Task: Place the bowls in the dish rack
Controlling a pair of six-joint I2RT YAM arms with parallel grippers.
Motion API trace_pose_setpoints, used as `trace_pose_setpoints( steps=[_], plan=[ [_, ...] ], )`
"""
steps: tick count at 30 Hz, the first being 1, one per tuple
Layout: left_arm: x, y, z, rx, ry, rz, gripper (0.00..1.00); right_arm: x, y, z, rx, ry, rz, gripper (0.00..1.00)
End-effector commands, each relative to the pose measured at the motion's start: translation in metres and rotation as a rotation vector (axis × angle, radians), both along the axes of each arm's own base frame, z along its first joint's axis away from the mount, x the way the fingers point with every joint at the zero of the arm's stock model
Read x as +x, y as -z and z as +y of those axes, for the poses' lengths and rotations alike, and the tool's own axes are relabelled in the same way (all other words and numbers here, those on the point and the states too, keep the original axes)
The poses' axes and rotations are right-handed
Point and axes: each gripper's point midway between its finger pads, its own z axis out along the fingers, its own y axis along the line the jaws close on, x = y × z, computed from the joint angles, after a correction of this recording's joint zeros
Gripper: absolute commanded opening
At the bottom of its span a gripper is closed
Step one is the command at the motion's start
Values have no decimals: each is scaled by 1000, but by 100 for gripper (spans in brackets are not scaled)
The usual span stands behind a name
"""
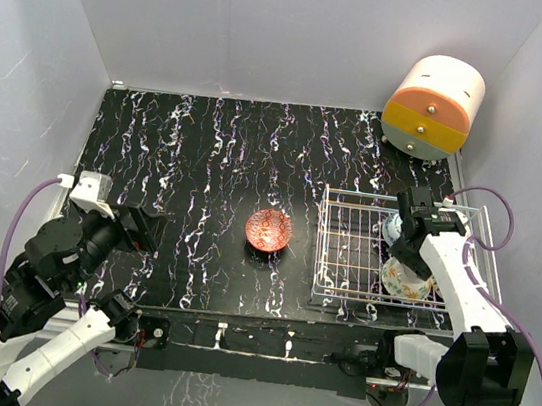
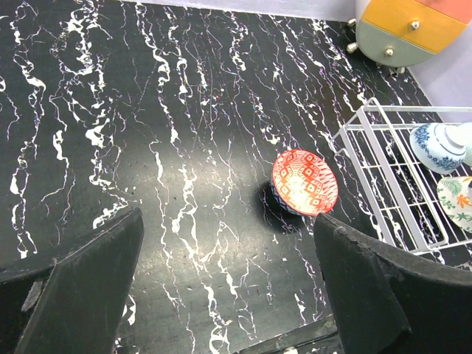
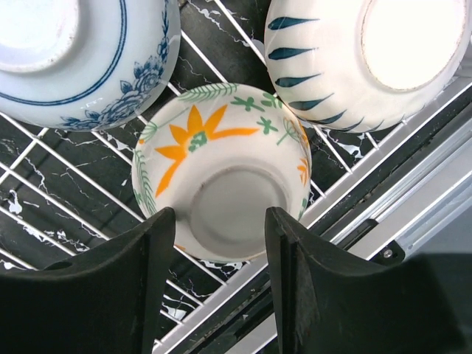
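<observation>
In the white wire-grid dish rack (image 1: 346, 244), the right gripper (image 3: 219, 221) is held half-open astride an upturned orange-flowered ceramic bowl (image 3: 221, 147); whether the bowl is gripped cannot be told. Left of the rack, the left gripper (image 2: 228, 221) is spread wide and empty, and a round red patterned bowl (image 2: 304, 182) is seen.

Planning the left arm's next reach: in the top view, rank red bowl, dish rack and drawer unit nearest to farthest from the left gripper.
From the left gripper:
1. red bowl, mid-table.
2. dish rack, right side.
3. drawer unit, far right corner.
</observation>
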Motion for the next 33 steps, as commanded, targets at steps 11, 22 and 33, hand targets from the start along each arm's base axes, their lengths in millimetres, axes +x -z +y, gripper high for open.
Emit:
trace_pose_setpoints(
  steps=[11,22,33],
  plan=[
    [-1,-6,-5,-22,22,-13,97,22,-36,4,30,-34,-133,90],
    [9,-4,-14,-19,25,28,97,49,-108,29,126,-171,-377,99],
    [24,-24,-1,16,-101,56,97,95,-153,198,126,-665,-587,99]
  ],
)
